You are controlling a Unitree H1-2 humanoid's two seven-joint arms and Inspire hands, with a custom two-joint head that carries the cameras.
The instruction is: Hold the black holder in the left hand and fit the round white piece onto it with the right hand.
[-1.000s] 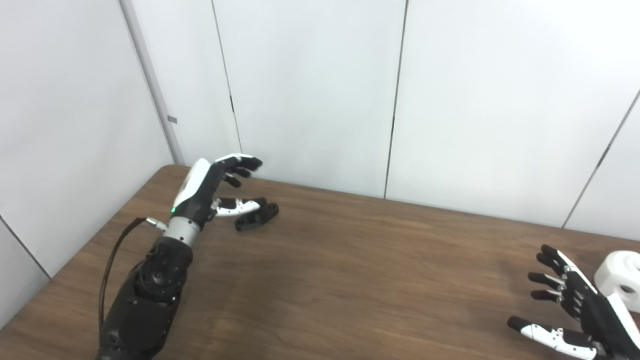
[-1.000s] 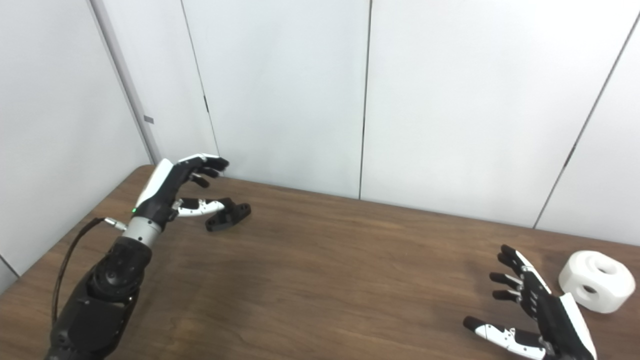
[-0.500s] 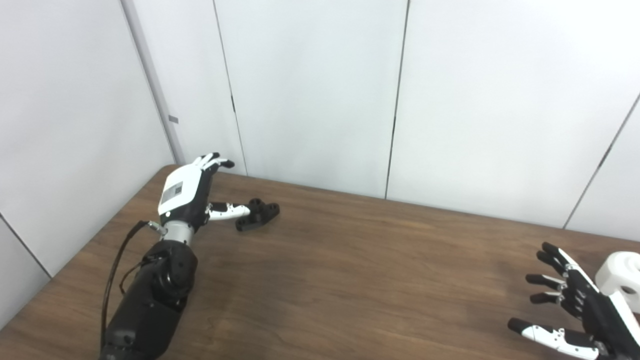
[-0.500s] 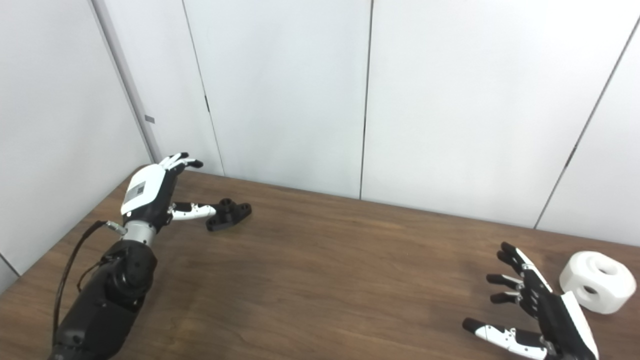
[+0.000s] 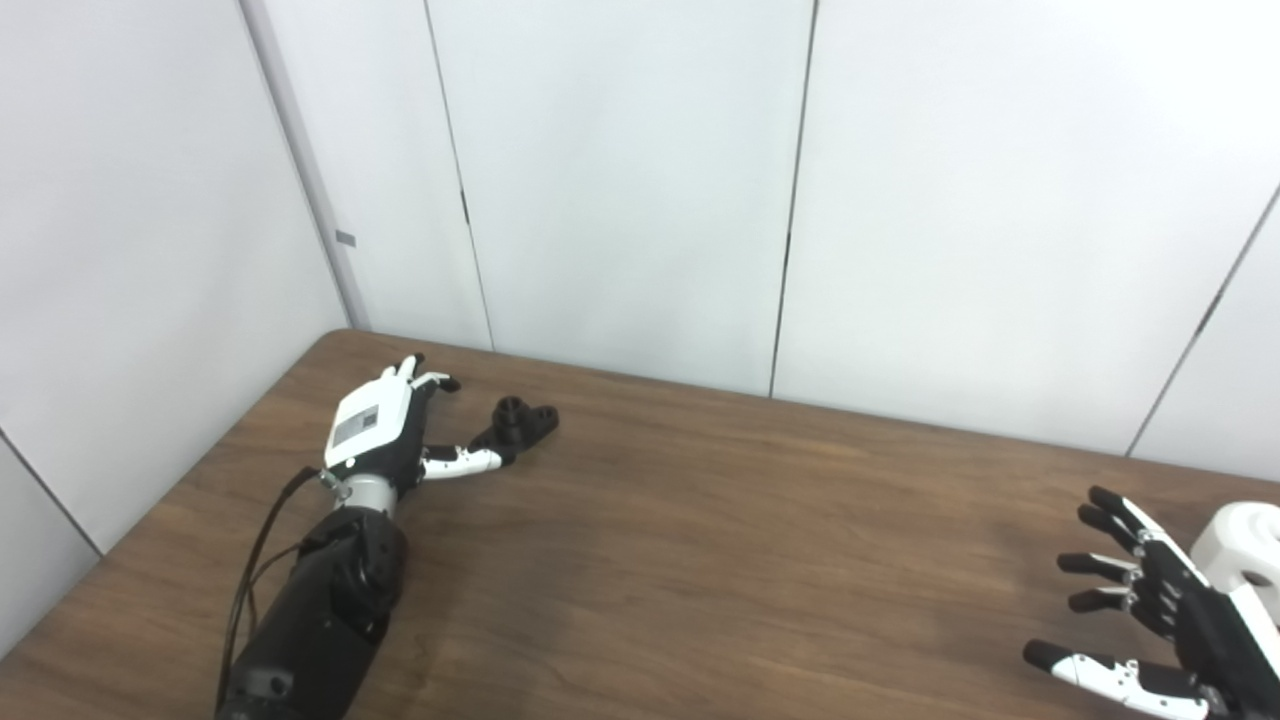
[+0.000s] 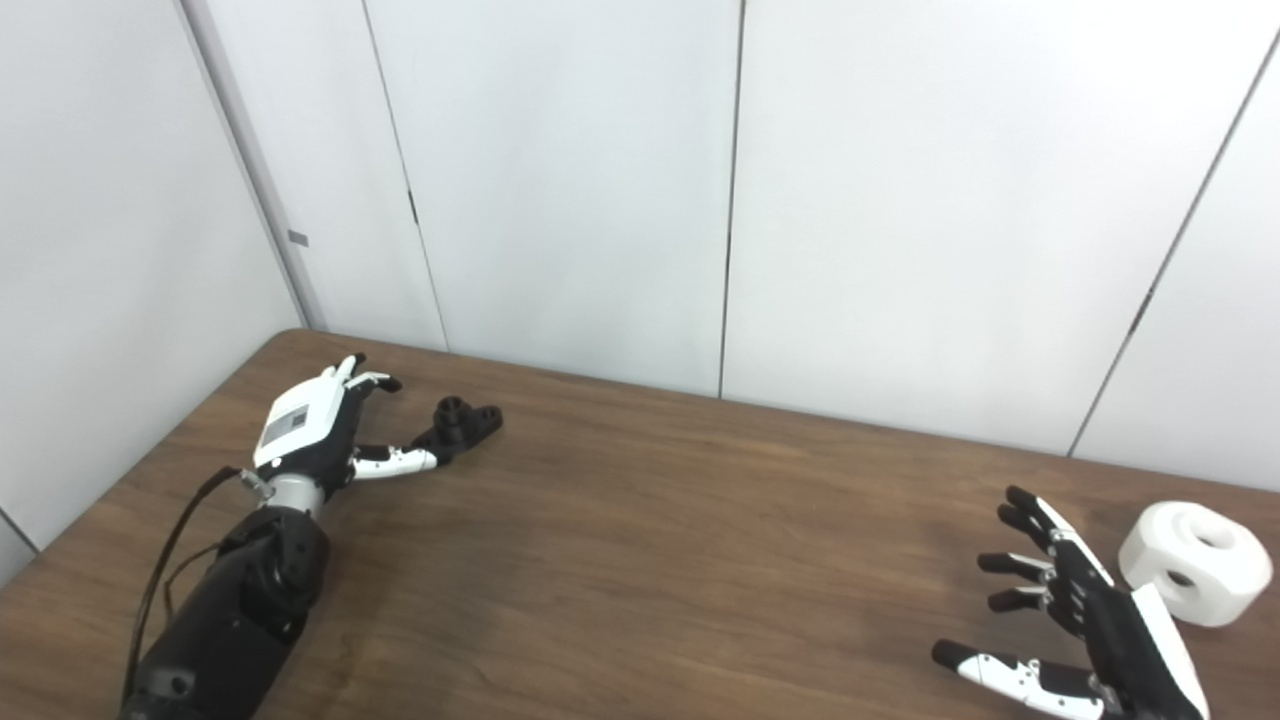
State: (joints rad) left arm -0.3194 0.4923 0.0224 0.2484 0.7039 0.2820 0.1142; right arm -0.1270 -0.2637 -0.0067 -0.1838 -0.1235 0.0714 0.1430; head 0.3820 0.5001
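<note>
Nearest you, the right hand [image 6: 1085,625] hovers over the brown wood-grain table [image 6: 650,560], fingers spread and grasping nothing, just beside the round white piece [image 6: 1190,562] resting on the table. Farther left, your left hand [image 5: 385,440] lies low, released, its thumb tip at the black holder [image 5: 515,428] on the tabletop. Beyond, white wall panels [image 5: 620,180] enclose the table.

Holder [image 5: 520,424] far left on table [image 5: 700,540], beside left hand [image 5: 385,435], round piece [image 6: 1190,562] far right.
</note>
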